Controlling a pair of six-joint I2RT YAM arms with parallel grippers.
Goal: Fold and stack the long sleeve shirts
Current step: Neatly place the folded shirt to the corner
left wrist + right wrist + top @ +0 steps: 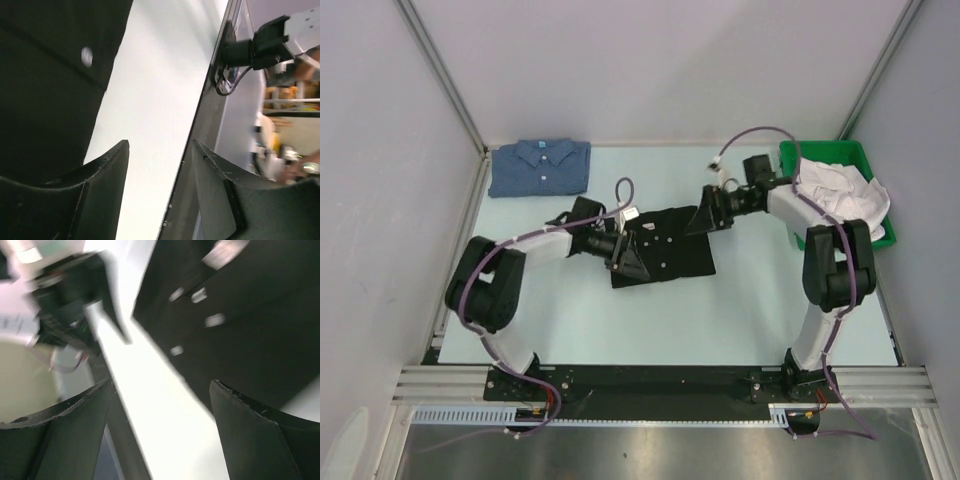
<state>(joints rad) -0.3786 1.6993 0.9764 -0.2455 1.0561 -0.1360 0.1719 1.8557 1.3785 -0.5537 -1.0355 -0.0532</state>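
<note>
Both claws stand with jaws apart and empty: the left gripper [625, 262] and the right gripper [705, 215] flank the black shirt [670, 250], which lies folded at the middle of the table [620, 330]. The smaller blue shirt [540, 167] sits folded at the far left. Folding looks done. Next, both grippers must regrasp the black shirt and stack it on the blue one.

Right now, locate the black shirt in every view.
Top external: black shirt lies mid-table.
Left wrist: shirt fills the left side, with one pale button showing.
Right wrist: shirt covers the upper right.
Shared landmark: the pale table bordering the shirt's edge.
</note>
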